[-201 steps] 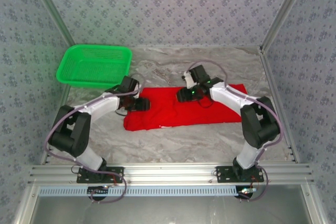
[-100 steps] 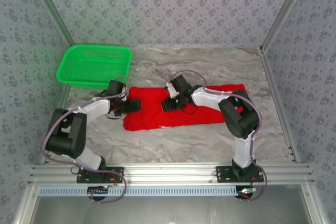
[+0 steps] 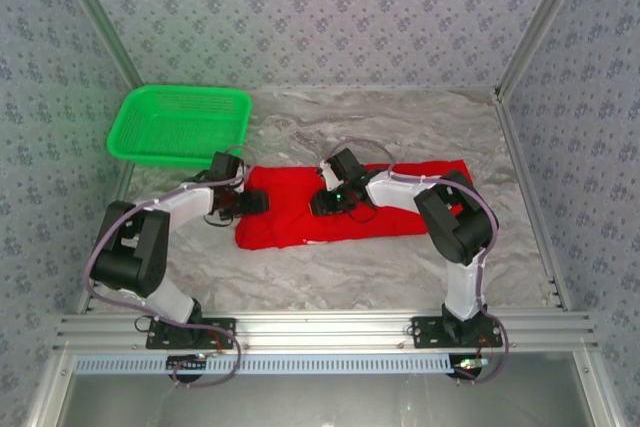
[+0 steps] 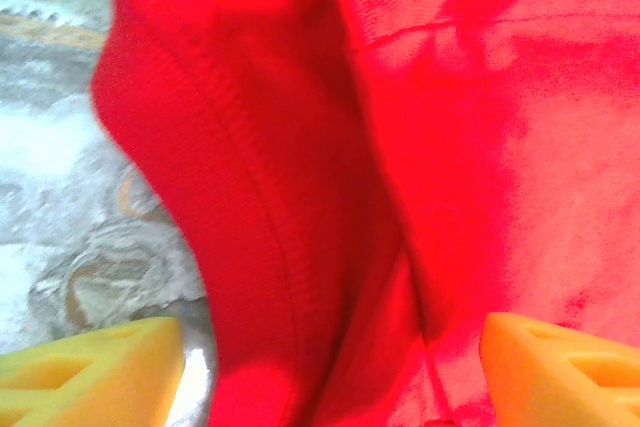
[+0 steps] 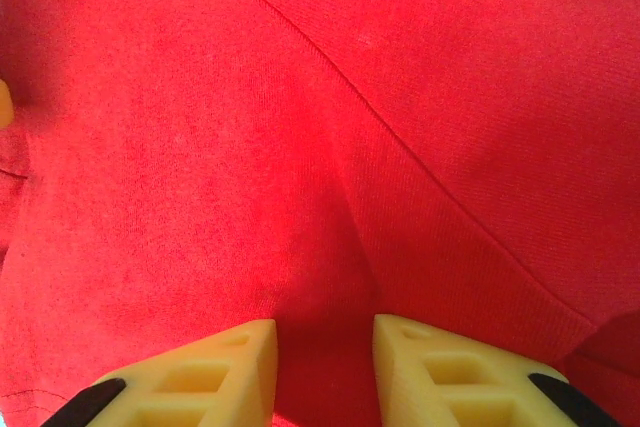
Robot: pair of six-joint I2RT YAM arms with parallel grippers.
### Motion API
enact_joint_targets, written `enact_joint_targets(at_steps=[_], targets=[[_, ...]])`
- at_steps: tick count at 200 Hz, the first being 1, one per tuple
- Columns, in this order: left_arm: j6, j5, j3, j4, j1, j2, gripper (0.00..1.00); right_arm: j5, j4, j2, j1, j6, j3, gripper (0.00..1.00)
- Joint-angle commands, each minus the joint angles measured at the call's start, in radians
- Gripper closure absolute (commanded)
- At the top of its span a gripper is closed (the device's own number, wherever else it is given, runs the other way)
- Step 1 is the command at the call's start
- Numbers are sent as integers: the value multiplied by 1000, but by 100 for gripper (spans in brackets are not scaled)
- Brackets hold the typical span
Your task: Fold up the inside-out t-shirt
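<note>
- Red cloth: the shirt (image 3: 300,219) is lying flat across the middle of the marbled table (image 3: 400,282), stretching left to right as a long band with its plain side showing.
- The left gripper (image 3: 252,201) is sitting low at the shirt's left end, about midway between its far and near corners. In its wrist view (image 4: 330,377) the yellow fingers (image 4: 100,367) are standing wide apart, straddling a raised ridge of the shirt (image 4: 450,147) without squeezing it. Bare table is showing left of that ridge.
- The right gripper (image 3: 326,204) is pressing down on the shirt a little left of its middle, about midway between the far and near edges. In its wrist view (image 5: 325,367) the jaws are sitting close together, pinching a small pucker of the shirt (image 5: 300,127) that is creasing away from the gap.
- A green basket (image 3: 130,112) is resting at the far left of the table, near the shirt's far left corner.
</note>
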Motion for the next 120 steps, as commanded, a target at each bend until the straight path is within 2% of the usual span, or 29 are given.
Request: enact_joint_targets(at_steps=[1,56,120], targets=[[35,97,30,92,-61,74,26,-14,-49,18,10,23,-29,67],[34,54,67,71,-105,131,30,-16,-53,11,10,23,-32,67],[-11,91,23,160,-124,124,58,-19,-29,17,12,39,-44,68]])
